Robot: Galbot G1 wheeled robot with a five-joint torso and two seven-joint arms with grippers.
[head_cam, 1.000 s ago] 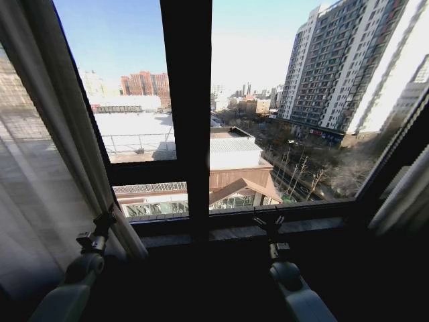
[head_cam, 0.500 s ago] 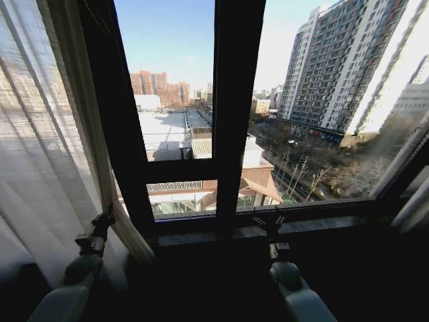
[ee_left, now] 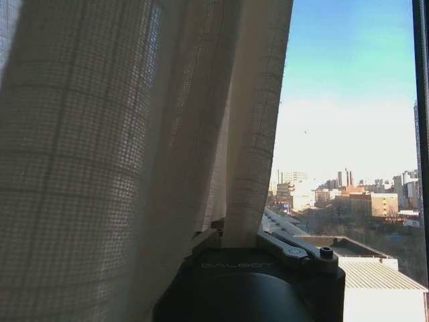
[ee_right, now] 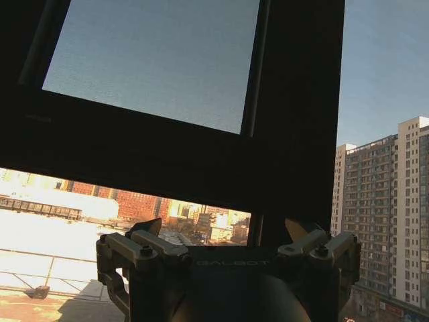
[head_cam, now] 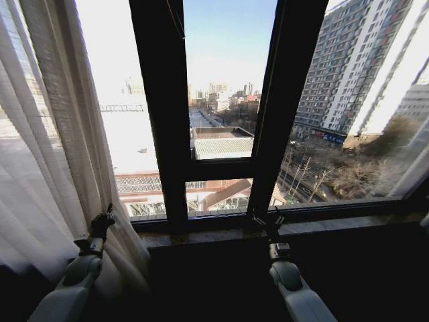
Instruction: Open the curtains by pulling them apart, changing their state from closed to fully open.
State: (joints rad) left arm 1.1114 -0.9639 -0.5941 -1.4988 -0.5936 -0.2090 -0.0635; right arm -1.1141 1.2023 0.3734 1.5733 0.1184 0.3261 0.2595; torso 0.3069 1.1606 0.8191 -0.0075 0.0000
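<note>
The left curtain (head_cam: pixel 47 168) hangs bunched in long pleats down the left side of the window. My left gripper (head_cam: pixel 100 225) is pressed against its inner edge near the sill. In the left wrist view a fold of the sheer curtain (ee_left: pixel 120 154) runs down between the fingers (ee_left: pixel 295 249), which look shut on it. A pale strip of the right curtain (head_cam: pixel 417 168) shows at the far right edge. My right gripper (head_cam: pixel 268 221) is held up in front of the sill, away from both panels. Its fingers (ee_right: pixel 151 243) are open with nothing between them.
Black window frame bars (head_cam: pixel 161 121) stand upright in the middle, with a second upright (head_cam: pixel 288 100) to its right. A dark stone sill (head_cam: pixel 221 235) runs below the glass. City buildings and sky lie beyond the panes.
The window has shifted in the head picture: the frame bars now sit further right, so the camera moved left. Both grippers hold the same place in the picture. The left curtain stays at the left gripper.
</note>
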